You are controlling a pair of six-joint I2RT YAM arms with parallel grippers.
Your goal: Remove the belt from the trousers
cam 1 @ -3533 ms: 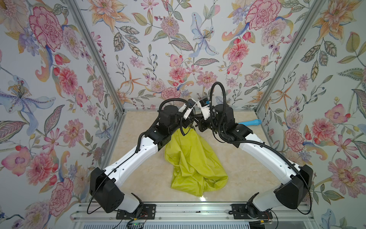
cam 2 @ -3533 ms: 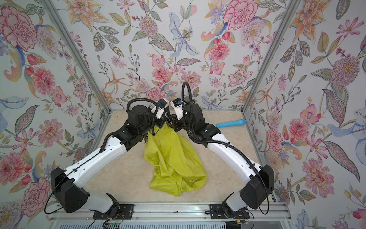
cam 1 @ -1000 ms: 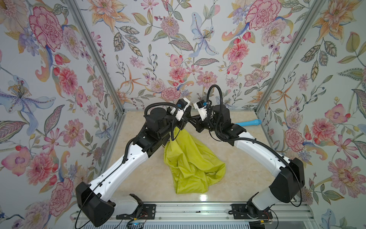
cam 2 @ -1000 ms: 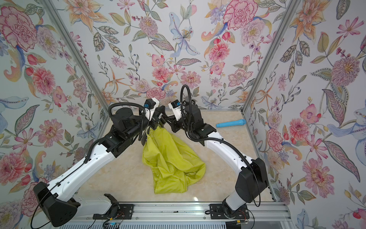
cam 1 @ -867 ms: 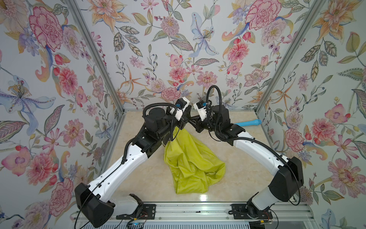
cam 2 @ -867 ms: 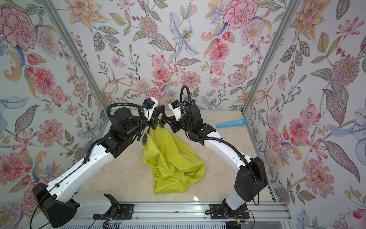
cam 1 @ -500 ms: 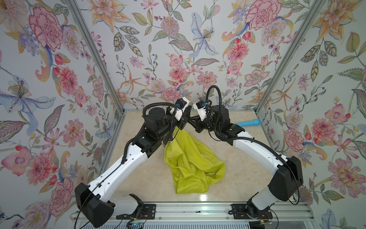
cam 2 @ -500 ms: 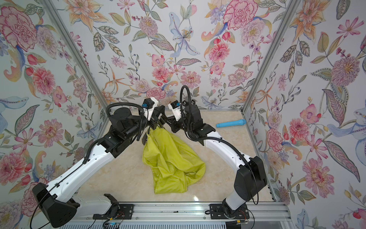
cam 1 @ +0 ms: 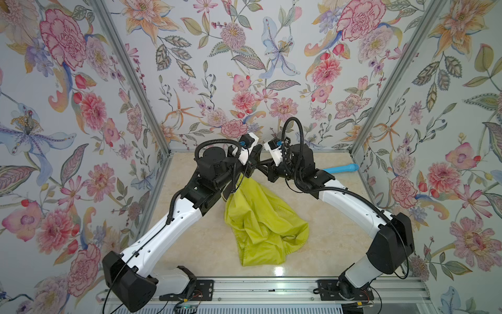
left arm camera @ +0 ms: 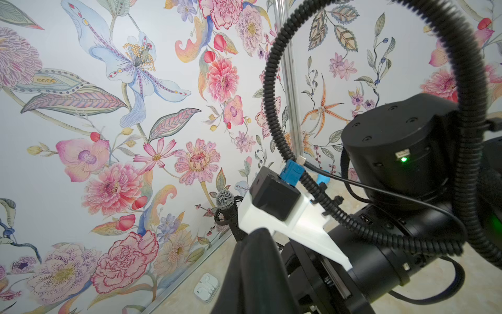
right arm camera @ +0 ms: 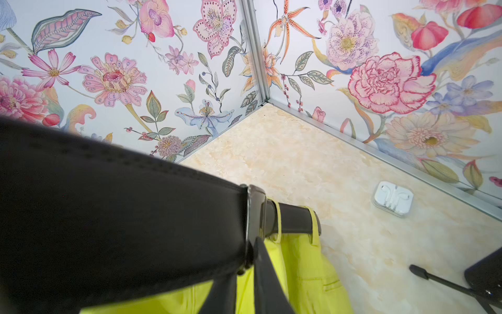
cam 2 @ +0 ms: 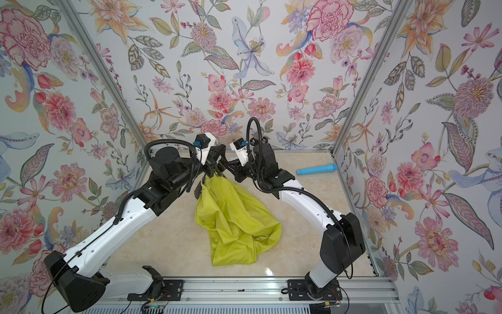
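Observation:
The yellow-green trousers (cam 1: 260,223) (cam 2: 233,225) hang by their top below my two grippers at the back, and their legs lie crumpled on the table. The black belt (right arm camera: 135,217) runs broad and close across the right wrist view to its buckle (right arm camera: 255,217), then through the yellow loops. My right gripper (right arm camera: 251,250) (cam 2: 224,166) is shut on the belt at the buckle. My left gripper (left arm camera: 256,239) (cam 2: 217,167) is shut, its tips well above the right one's. What it pinches is hidden. A black belt loop (cam 2: 199,190) hangs beside the trousers.
A blue cylinder (cam 1: 341,169) (cam 2: 316,168) lies at the back right of the table. A white earphone case (right arm camera: 394,198) (left arm camera: 206,288) sits by the back wall. A black microphone (left arm camera: 225,199) on a stand is close behind the grippers. Flowered walls enclose three sides.
Since the earliest frames the left gripper has risen and the right one has sunk a little and shifted slightly left, and the top of the trousers has gone with the right one. Over the last second nothing has visibly moved.

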